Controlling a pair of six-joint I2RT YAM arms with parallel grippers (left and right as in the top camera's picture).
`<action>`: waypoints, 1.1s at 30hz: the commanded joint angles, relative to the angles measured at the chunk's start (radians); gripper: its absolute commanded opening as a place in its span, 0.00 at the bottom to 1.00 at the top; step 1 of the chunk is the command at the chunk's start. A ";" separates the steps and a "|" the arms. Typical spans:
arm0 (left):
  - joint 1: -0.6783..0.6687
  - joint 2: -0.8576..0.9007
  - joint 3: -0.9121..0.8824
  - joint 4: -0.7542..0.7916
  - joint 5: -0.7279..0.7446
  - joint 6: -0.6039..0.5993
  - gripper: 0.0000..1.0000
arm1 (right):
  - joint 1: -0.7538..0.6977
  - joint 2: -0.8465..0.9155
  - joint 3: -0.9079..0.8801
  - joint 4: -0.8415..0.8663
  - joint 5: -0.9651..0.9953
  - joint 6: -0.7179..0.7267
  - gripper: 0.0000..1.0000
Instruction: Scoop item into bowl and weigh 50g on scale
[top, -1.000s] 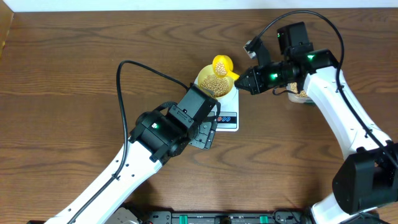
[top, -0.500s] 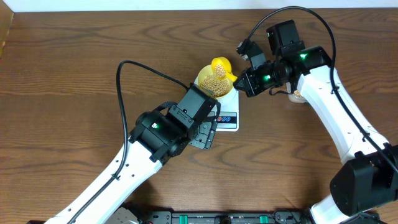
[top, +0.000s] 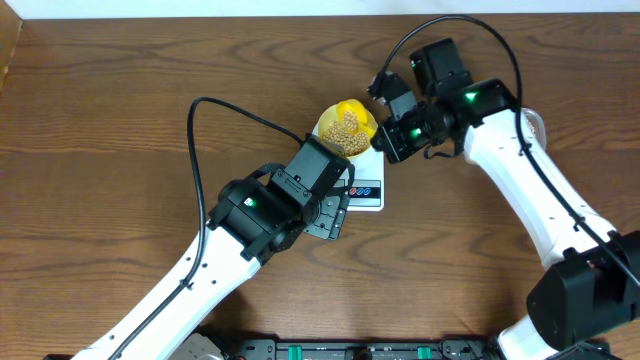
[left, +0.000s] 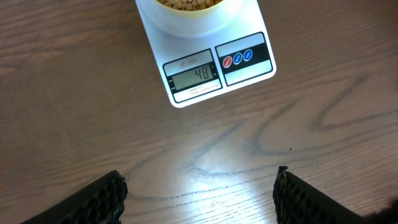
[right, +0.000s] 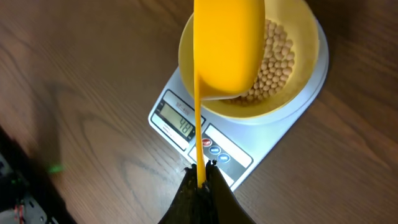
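Over the bowl (right: 305, 43) of beans (right: 277, 62) on the scale (left: 211, 71), its display (left: 194, 75) just short of target, the right pincer (right: 200, 180), clamped on the handle of the yellow scoop (right: 229, 43), should shake out only a few more, while the left pincer (left: 200, 186) hangs apart and empty nearby.

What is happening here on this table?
The right arm's fingers are shut on the handle of a yellow scoop, tipped over the bowl of beans on the scale. The display reads 48, just short of the target. The left arm's fingers stand open above the table in front of the scale, holding nothing.
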 joint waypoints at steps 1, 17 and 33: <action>0.002 0.004 0.019 -0.002 0.001 0.008 0.78 | 0.020 -0.025 0.021 -0.003 0.058 -0.015 0.01; 0.002 0.004 0.019 -0.002 0.001 0.008 0.78 | 0.065 -0.025 0.021 -0.011 0.150 -0.014 0.01; 0.002 0.004 0.019 -0.002 0.001 0.008 0.78 | 0.088 -0.026 0.021 -0.028 0.213 -0.015 0.01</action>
